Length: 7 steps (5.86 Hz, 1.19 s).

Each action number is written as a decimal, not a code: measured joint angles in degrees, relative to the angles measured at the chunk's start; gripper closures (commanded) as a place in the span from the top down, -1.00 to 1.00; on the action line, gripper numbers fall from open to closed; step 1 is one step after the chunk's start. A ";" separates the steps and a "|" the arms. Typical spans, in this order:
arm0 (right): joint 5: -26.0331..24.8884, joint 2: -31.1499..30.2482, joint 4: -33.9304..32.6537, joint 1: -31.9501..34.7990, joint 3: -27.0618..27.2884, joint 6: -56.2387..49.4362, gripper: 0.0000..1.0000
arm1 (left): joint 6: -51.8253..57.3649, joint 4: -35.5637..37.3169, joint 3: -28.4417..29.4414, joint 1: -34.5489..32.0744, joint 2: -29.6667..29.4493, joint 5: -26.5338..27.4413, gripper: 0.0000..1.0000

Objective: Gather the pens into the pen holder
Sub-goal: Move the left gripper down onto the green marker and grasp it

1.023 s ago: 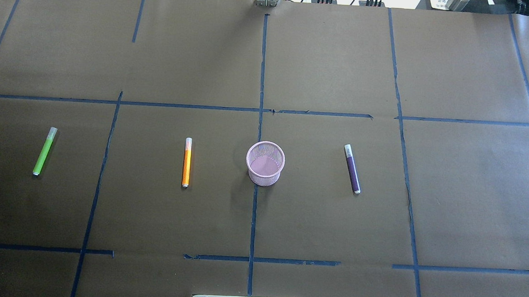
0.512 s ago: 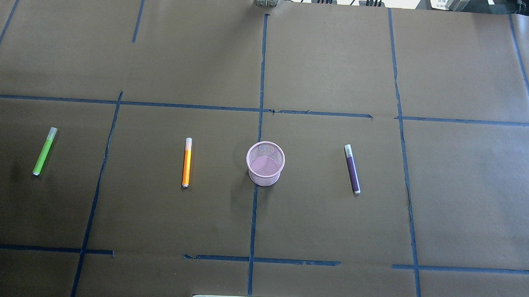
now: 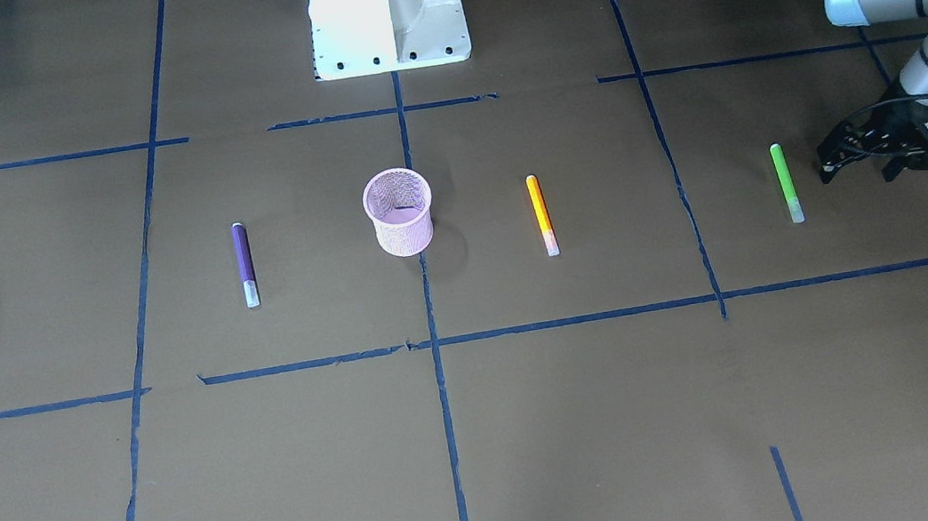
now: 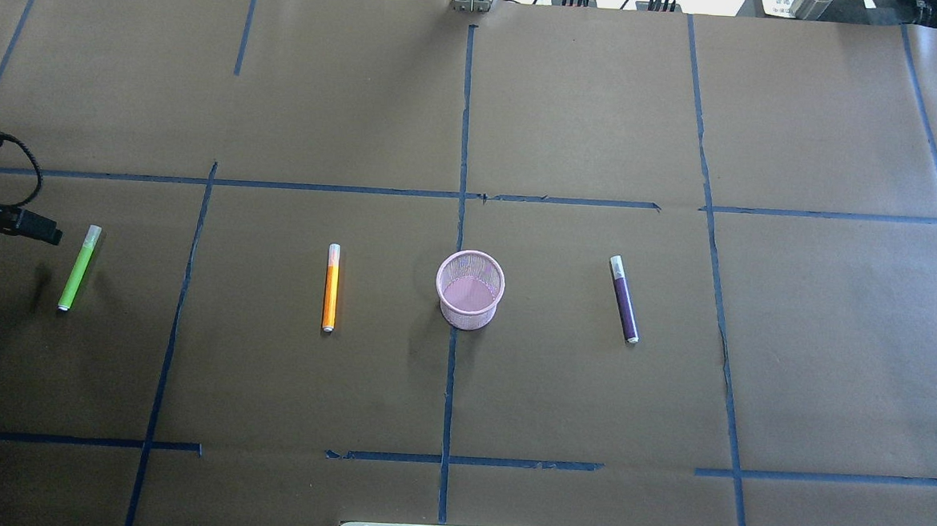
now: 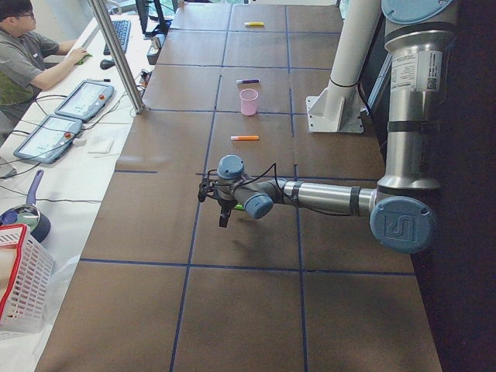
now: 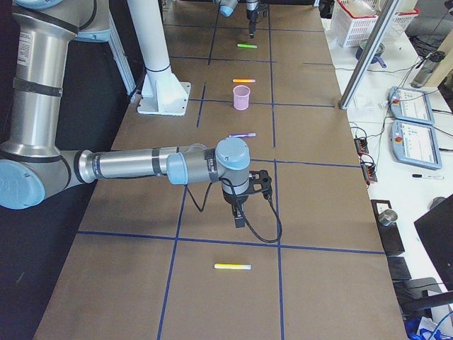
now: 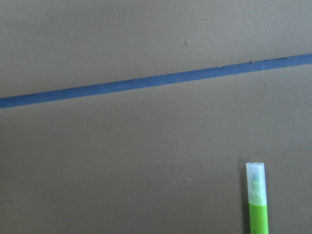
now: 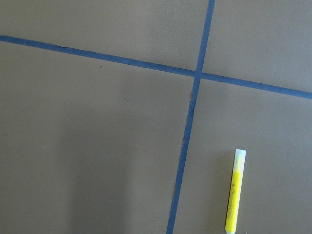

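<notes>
A brown paper-covered counter (image 4: 589,109) marked with blue tape lines carries a small pink mesh pen holder (image 4: 470,289), standing upright near the middle and with no pen in it. Three pens lie flat in a row with it, all well apart. The orange pen (image 4: 331,287) is on the robot's left of the holder, the purple pen (image 4: 624,298) is on its right, and the green pen (image 4: 79,267) is farther out to the left. The left gripper (image 3: 856,171) hangs above the counter near the green pen, on its outer side, without touching it; its fingers are apart and hold nothing. The right gripper (image 6: 241,212) hangs above the counter at the robot's far right end, near a yellow pen (image 6: 233,267) lying flat there. It appears only in the side view, its fingers apart and holding nothing.
</notes>
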 measured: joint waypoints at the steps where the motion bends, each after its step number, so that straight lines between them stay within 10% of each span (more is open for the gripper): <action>1: 0.04 0.00 0.03 0.00 -0.28 0.00 1.00 | -2.19 -1.21 0.52 2.72 -0.81 1.09 0.90; 3: 0.06 0.00 0.04 0.00 -0.66 0.00 1.00 | -3.10 -1.42 1.37 4.92 -2.06 1.48 0.16; 4: 0.06 0.00 0.04 0.02 -0.69 0.00 1.00 | -3.15 -1.37 1.66 5.10 -2.33 1.46 -0.77; 7: 0.06 0.00 0.11 0.01 -0.74 0.00 1.00 | -3.06 -1.30 1.19 4.92 -2.27 1.48 -1.00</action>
